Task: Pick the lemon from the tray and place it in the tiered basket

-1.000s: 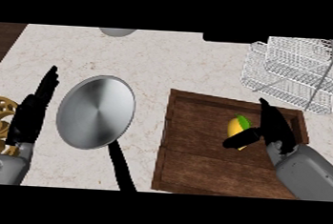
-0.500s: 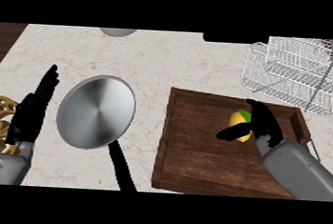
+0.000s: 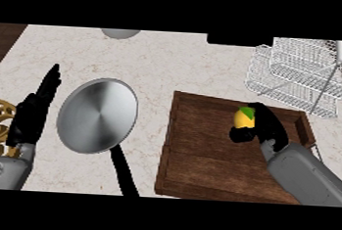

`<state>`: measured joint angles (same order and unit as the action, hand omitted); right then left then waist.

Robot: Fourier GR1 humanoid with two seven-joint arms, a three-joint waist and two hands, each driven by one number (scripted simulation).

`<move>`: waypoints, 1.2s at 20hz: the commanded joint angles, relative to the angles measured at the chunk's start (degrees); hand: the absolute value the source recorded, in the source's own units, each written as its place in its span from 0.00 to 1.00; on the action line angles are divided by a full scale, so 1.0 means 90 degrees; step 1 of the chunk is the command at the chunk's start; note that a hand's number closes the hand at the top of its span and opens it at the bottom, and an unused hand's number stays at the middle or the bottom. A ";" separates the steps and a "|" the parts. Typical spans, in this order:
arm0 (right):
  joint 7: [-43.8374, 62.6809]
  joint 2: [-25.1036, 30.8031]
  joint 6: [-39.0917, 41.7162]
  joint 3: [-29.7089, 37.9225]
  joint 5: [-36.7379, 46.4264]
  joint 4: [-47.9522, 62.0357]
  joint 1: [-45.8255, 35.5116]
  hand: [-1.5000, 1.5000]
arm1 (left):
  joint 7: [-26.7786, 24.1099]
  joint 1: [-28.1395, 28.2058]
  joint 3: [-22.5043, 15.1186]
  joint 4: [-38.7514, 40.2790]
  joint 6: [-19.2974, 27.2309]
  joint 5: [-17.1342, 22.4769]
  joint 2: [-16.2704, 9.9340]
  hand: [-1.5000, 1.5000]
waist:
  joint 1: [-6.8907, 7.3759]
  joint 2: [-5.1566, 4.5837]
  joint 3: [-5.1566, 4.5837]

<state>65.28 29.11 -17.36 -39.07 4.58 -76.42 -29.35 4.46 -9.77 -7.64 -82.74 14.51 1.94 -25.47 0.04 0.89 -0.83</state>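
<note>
On the tray (image 3: 200,172), right robot hand (image 3: 258,127) curls round the lemon (image 3: 243,118) for lifting toward the basket (image 3: 299,74) beyond; left robot hand (image 3: 34,111) rests open, left of tray.

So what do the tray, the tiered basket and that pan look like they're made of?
The tray looks like dark-stained wood: brown, matte, with grain lines and a raised rim. The tiered basket appears to be white-coated metal wire, an open grid you can see through. The pan looks like brushed steel, grey with a soft sheen, and its handle is plain black, material unclear.
</note>
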 commanded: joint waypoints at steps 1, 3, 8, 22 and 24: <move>0.0658 -0.0392 -0.0201 0.0310 -0.0026 0.0057 0.0126 1.00 | -0.0171 0.0129 0.0033 0.0039 -0.0073 -0.0048 0.0092 0.50 | -0.0002 -0.0092 0.0090; 0.1286 -0.0402 -0.0210 0.0424 0.0056 -0.0461 -0.0041 1.00 | -0.0130 0.0372 0.0057 -0.0166 -0.0046 -0.0094 0.0021 0.50 | 0.0001 -0.0064 0.0087; 0.1543 -0.0687 -0.0325 0.0580 0.0915 -0.0504 -0.0658 1.00 | 0.0255 -0.0022 0.0068 -0.0231 -0.0012 -0.0245 0.0119 0.50 | 0.0026 -0.0078 0.0088; 0.0019 -0.2262 -0.1696 0.0723 0.3850 0.2676 -0.4010 1.00 | -0.0223 -0.0137 0.0281 0.0420 -0.0271 -0.0175 0.0128 0.50 | 0.0074 -0.0122 0.0079; 0.0280 -0.2363 -0.1653 0.0897 0.4196 0.2904 -0.4611 1.00 | 0.0052 -0.0042 0.0189 0.0007 -0.0201 -0.0241 0.0138 0.50 | 0.0150 -0.0087 0.0084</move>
<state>60.00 8.61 -28.35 -33.22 36.51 -53.53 -62.98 4.20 -10.25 -6.70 -82.58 12.65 -0.17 -23.86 1.56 -0.10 -0.07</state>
